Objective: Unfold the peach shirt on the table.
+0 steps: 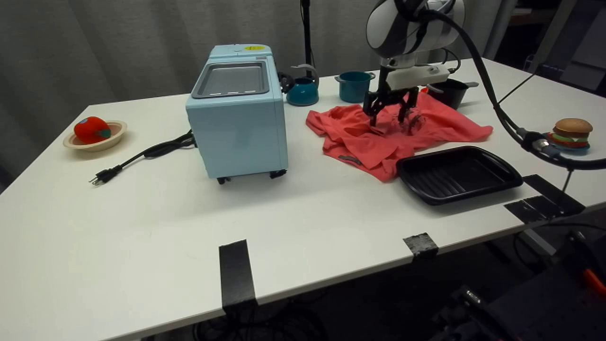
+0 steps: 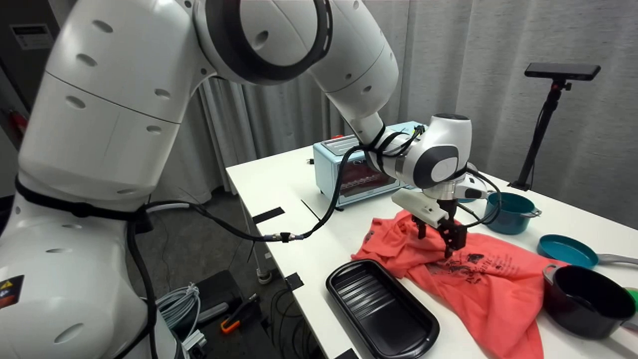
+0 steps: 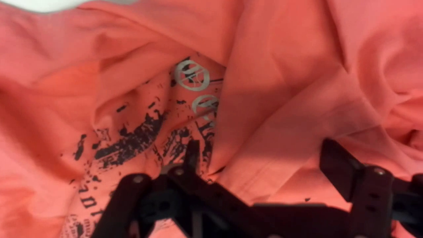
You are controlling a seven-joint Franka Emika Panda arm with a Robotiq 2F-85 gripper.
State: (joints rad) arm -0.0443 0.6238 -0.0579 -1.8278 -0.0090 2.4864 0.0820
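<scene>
The peach shirt lies crumpled on the white table, with bunched folds on one side and a flatter, spread part on the other. It also shows in the other exterior view, where a dark print with text is visible. My gripper points down over the middle of the shirt, and it shows in the exterior view with the arm too. In the wrist view the gripper's fingers are wide apart over a folded flap of the shirt. Nothing is pinched between them. Whether the fingertips touch the cloth cannot be told.
A black tray stands against the shirt's near edge. A dark pot, a teal pot and a teal pan stand close to it. A light blue toaster oven and a teal kettle stand to one side.
</scene>
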